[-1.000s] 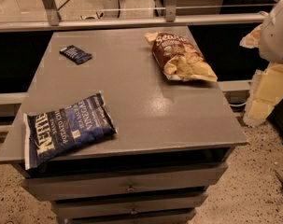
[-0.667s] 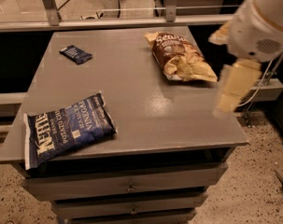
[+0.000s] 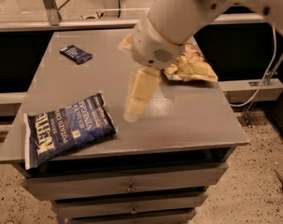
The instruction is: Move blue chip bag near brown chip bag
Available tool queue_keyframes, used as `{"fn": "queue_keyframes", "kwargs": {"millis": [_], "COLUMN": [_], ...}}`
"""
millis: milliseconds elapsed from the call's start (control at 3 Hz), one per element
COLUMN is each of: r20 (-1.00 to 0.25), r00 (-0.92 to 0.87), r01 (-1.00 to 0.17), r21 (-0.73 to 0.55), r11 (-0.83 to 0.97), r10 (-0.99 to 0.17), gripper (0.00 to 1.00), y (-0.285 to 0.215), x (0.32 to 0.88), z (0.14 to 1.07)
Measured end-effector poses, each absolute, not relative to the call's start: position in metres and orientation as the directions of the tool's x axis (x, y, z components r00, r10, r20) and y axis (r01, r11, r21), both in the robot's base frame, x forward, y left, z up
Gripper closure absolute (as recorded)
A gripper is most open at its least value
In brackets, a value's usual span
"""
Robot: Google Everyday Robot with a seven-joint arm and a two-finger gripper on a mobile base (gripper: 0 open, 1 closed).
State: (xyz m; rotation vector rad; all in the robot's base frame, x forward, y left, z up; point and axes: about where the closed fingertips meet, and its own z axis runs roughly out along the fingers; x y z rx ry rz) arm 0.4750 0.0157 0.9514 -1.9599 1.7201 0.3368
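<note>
The blue chip bag [image 3: 66, 129] lies flat at the front left of the grey table [image 3: 187, 120], its white "Kettle" end reaching the table's front left edge. The brown chip bag [image 3: 193, 65] lies at the back right and is mostly hidden behind my white arm; only its tan-yellow end shows. My gripper [image 3: 137, 99] hangs point-down over the middle of the table, just right of the blue bag's right edge, above the surface and holding nothing that I can see.
A small dark blue flat packet [image 3: 75, 54] lies at the back left of the table. The table has drawers below its front edge [image 3: 130, 188]. A rail and glass run behind it. A cable hangs at the right.
My arm has swung in from the right side of the table to over its middle, bringing the gripper close to the blue bag. The bags have not moved.
</note>
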Motion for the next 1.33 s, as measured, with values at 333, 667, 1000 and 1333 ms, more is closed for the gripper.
{"fn": "queue_keyframes", "kwargs": {"millis": [333, 667, 1000, 1333], "r20": [-0.538, -0.540, -0.516, -0.477], "r00": [0.242, 0.266, 0.265, 0.242], "r01": [-0.969, -0.964, -0.964, -0.970], "r21": [-0.172, -0.133, -0.113, -0.105], "r11": [-0.176, -0.231, -0.242, -0.219], "r10": [-0.808, -0.799, -0.814, -0.845], "gripper": [0.00, 0.00, 0.06, 0.21], "y": [0.084, 0.128, 0.152, 0.156], "x": [0.460, 0.451, 0.452, 0.461], "z": [0.925, 0.893, 0.868, 0.850]}}
